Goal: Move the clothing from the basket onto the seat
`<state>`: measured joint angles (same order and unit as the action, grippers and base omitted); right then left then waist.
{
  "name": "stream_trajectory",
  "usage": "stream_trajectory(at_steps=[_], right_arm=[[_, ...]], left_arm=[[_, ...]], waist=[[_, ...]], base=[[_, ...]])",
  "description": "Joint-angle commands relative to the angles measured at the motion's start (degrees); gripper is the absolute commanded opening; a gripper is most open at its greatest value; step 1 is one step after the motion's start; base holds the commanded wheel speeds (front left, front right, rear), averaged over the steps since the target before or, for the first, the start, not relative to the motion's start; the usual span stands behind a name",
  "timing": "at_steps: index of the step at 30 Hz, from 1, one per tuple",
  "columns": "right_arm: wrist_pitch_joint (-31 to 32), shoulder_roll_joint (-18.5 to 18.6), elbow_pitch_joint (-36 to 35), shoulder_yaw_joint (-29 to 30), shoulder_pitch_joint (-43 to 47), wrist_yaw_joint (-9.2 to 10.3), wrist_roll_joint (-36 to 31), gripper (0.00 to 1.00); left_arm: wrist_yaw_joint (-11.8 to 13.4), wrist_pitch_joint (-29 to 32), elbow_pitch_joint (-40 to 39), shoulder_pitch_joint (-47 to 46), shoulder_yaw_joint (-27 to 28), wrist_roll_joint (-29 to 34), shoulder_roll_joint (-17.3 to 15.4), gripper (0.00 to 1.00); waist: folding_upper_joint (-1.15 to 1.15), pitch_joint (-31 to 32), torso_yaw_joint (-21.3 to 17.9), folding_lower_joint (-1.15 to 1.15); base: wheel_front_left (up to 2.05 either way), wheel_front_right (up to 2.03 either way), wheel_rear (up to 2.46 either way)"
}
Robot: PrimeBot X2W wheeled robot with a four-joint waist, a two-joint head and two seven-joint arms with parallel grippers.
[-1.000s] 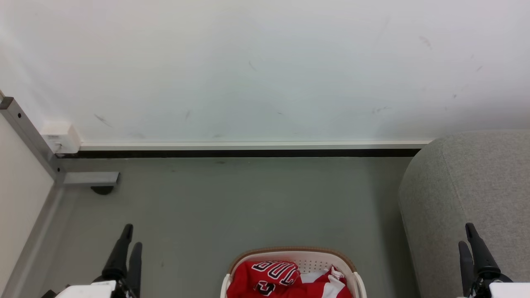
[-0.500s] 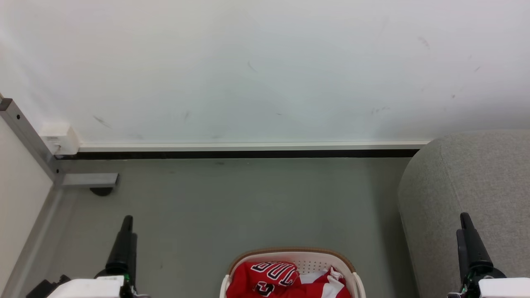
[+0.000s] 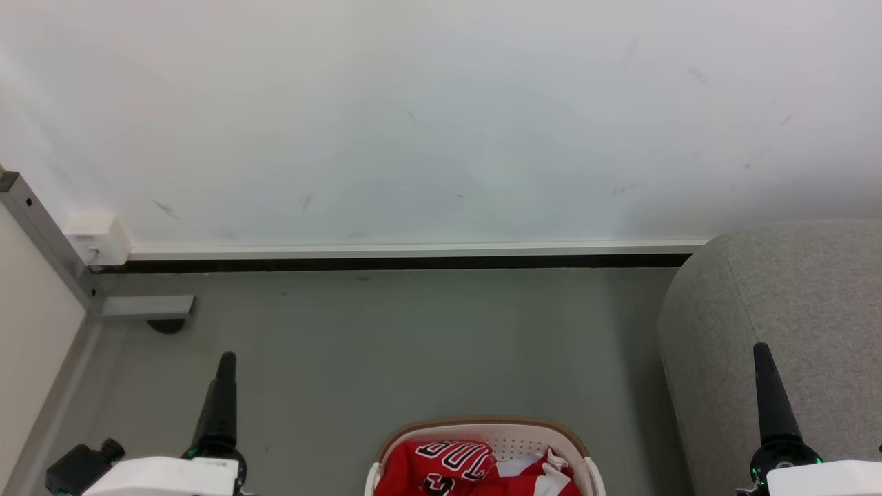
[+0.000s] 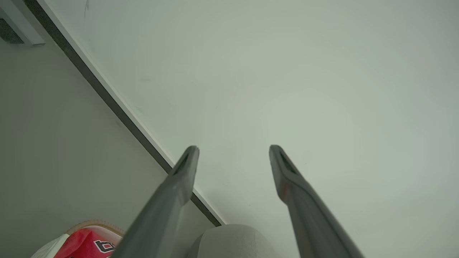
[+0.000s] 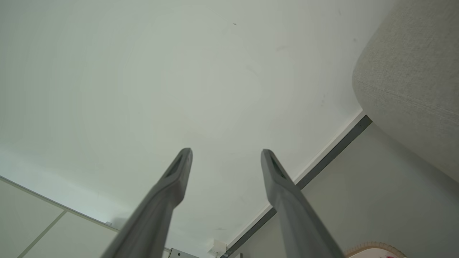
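Note:
The red jersey (image 3: 441, 465) with black-and-white lettering lies crumpled in the white basket (image 3: 482, 424) with a brown rim, at the head view's bottom centre. The grey sofa (image 3: 792, 310) stands to the right of the basket. My left gripper (image 3: 226, 358) hangs over the floor to the basket's left, and my right gripper (image 3: 760, 348) is in front of the sofa's rounded side. Both are open and hold nothing, as the left wrist view's gripper (image 4: 233, 148) and the right wrist view's gripper (image 5: 226, 151) show. The jersey (image 4: 84, 242) and the sofa (image 5: 412, 82) sit at the edges of those views.
A white wall (image 3: 441, 124) with a dark baseboard (image 3: 413, 262) runs behind the grey floor (image 3: 413, 344). At the left stand a metal frame post (image 3: 48, 234), a flat foot (image 3: 148, 306) and a pale panel (image 3: 27, 331).
Both grippers have risen in the head view and turned, so each pair of fingers now lines up edge on. The whole picture has slid down slightly, so the camera moved.

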<state>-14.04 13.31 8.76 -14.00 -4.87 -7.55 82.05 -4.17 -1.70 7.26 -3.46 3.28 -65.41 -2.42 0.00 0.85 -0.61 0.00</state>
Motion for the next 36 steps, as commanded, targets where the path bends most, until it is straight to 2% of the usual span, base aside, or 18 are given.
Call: stream_trajectory(at_steps=[1, 11, 18, 36], right_arm=[[-0.2, 0.0, -0.7, 1.0, -0.5, 0.03, -3.3, 1.00], [-0.3, -1.6, 1.1, 2.9, 0.2, 0.04, -22.1, 1.00], [-0.4, -2.7, 2.1, 4.4, 0.2, 0.05, -31.5, 1.00], [-0.7, -5.1, 6.3, 6.2, -0.3, 0.07, -46.5, 1.00]], left_arm=[[-0.4, -0.7, -0.9, -0.8, -0.2, 3.3, -0.7, 1.00], [-0.9, -2.7, -1.3, -0.4, -1.2, 16.3, -1.3, 1.00], [-0.1, -4.0, -1.3, -0.4, -2.7, 25.6, -2.0, 1.00], [1.3, -6.9, -0.3, 0.3, -5.6, 37.9, -3.6, 1.00]], waist=[[0.00, 0.1, 0.0, 0.00], [0.00, 0.4, -0.1, 0.00], [0.00, 0.4, -0.2, 0.00], [0.00, 0.7, -0.8, 0.00]], base=[[0.00, 0.00, 0.00], [0.00, 0.00, 0.00], [0.00, 0.00, 0.00], [0.00, 0.00, 0.00]])
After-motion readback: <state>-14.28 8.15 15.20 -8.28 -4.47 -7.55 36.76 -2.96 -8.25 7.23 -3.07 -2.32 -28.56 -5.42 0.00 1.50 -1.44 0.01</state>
